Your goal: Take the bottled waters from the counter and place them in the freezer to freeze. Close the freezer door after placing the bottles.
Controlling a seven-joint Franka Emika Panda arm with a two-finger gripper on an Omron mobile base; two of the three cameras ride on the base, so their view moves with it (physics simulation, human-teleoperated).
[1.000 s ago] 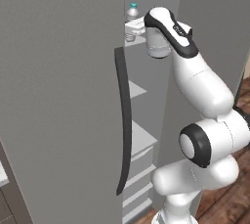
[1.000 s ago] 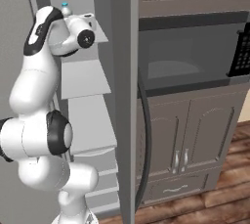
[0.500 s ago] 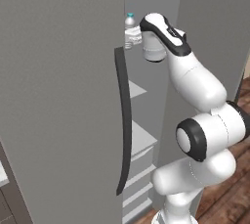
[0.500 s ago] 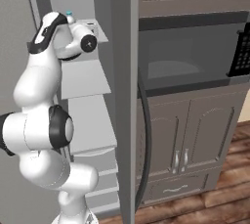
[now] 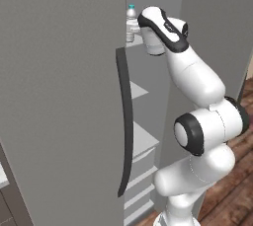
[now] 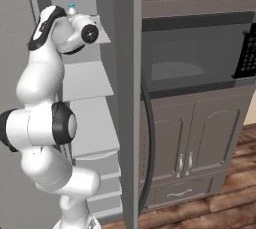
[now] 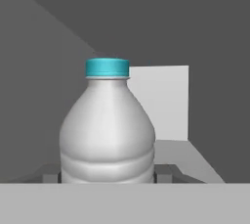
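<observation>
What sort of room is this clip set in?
A rendered home kitchen, most likely. An open grey freezer with white shelves stands beside a built-in microwave over wooden cabinet doors, on a wood floor. The gripper holds a teal-capped water bottle inside the freezer.

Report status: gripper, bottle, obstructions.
Gripper shut on clear bottle, upright. Bottle inside open freezer, at top shelf. Nothing seen blocking.

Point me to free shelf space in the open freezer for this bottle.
Bare: the white shelf below the gripper, and the next shelf down, between the back wall and open door. Crowded: the top shelf, where the arm holds the clear bottle.
</observation>
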